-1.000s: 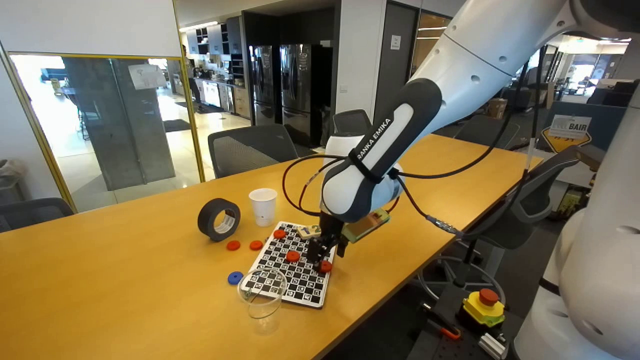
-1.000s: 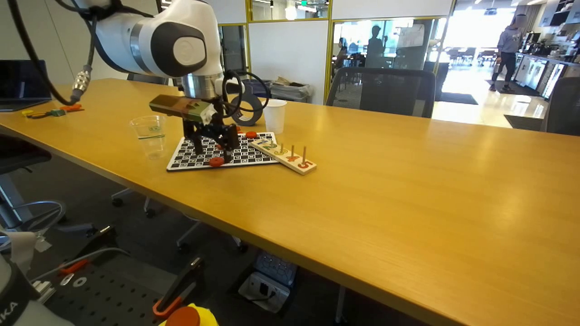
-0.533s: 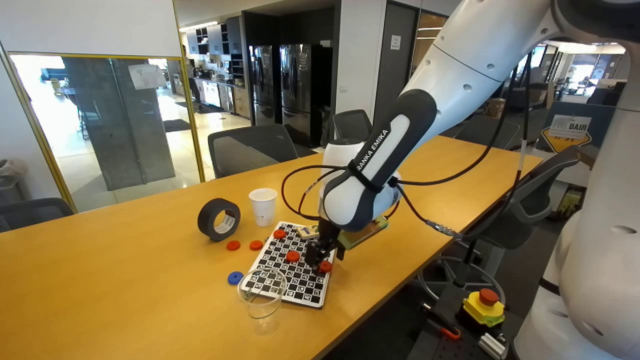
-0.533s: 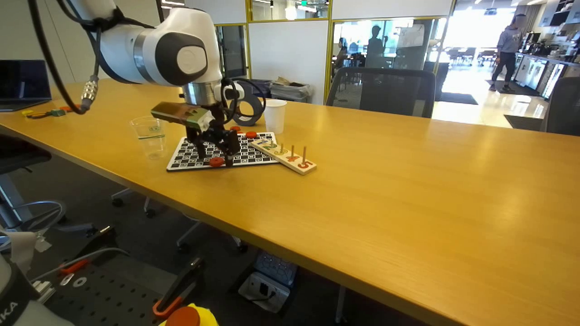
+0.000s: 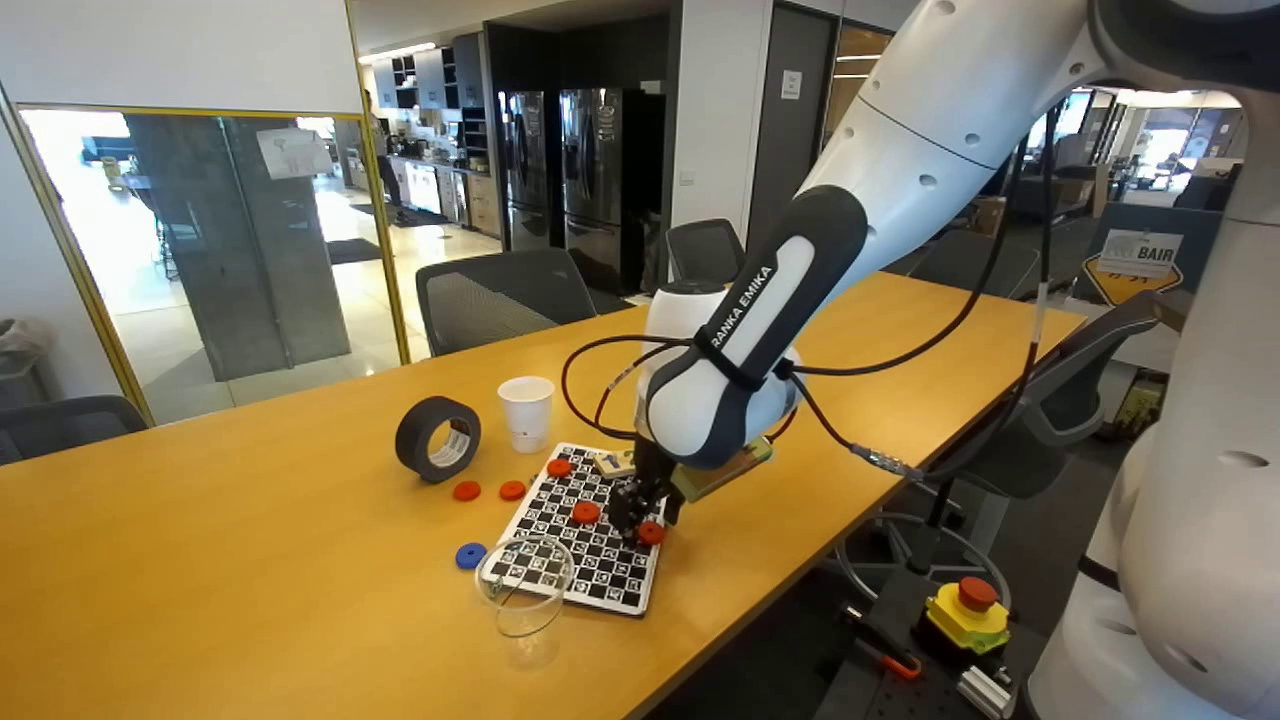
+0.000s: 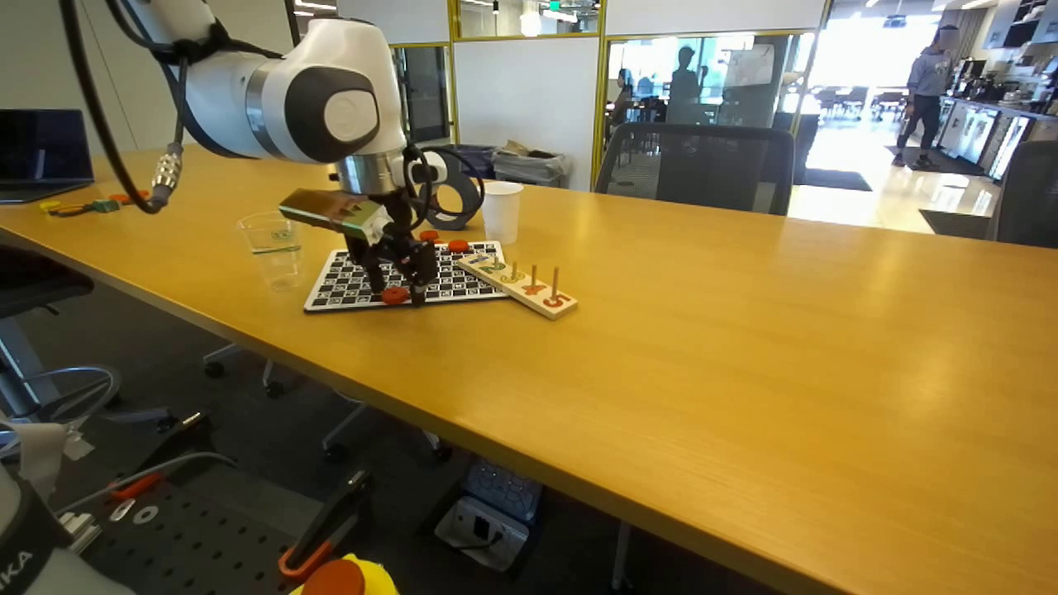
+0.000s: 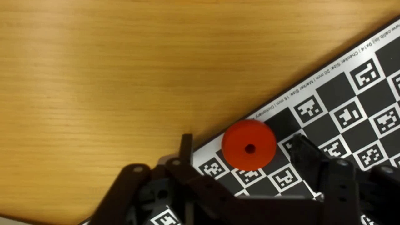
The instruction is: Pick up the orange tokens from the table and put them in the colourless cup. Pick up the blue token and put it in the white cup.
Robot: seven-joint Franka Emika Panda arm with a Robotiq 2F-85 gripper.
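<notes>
Wooden table (image 5: 250,590), seemingly a kitchen (image 5: 428,182) beyond

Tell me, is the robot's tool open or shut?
Open. In the wrist view, the tool has its fingers apart, with a gap on each side of the red disc between them.

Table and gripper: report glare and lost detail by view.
Wrist view: pale sheen on the table, upper left; gripper dark, detail partly lost; print on the board legible. In an exterior view: table reflections at picture right, floor beyond washed out.
</notes>
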